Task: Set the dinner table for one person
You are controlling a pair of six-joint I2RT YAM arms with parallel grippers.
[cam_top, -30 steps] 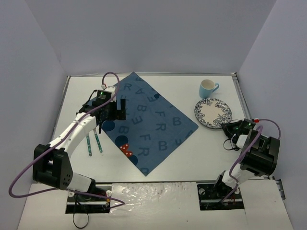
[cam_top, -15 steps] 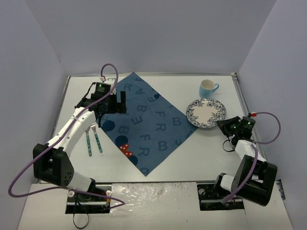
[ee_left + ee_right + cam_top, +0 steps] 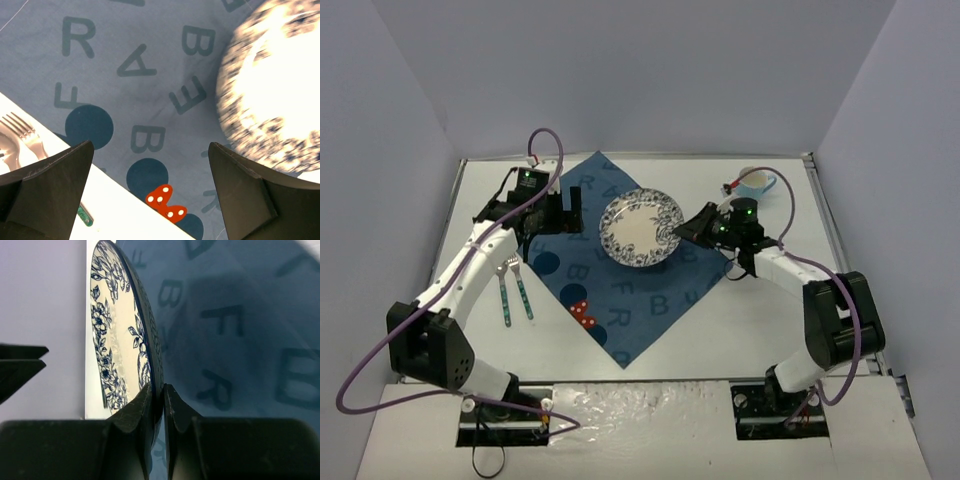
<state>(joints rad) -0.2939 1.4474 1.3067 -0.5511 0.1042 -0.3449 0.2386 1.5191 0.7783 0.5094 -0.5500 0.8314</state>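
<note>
Beyond the right tool (image 3: 688,228) tips, top view: plate (image 3: 640,228) pinched by its rim, over the blue cloth (image 3: 620,300). Suggest: level it, lower it flat at cloth centre, only then let go. Worktop (image 3: 760,320) under both tools: large, white, flat, thin metal trim. Left wrist: left tool (image 3: 151,145) wide, carrying nothing; blurred plate beyond one finger, cloth below. Right wrist: jaws narrow on the rim, plate edge-on.

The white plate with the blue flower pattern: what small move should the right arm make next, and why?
Probably lower the white blue-flowered plate flat onto the dark blue letter-printed cloth. The right gripper pinches its rim, and it hangs over the cloth's upper part.
</note>
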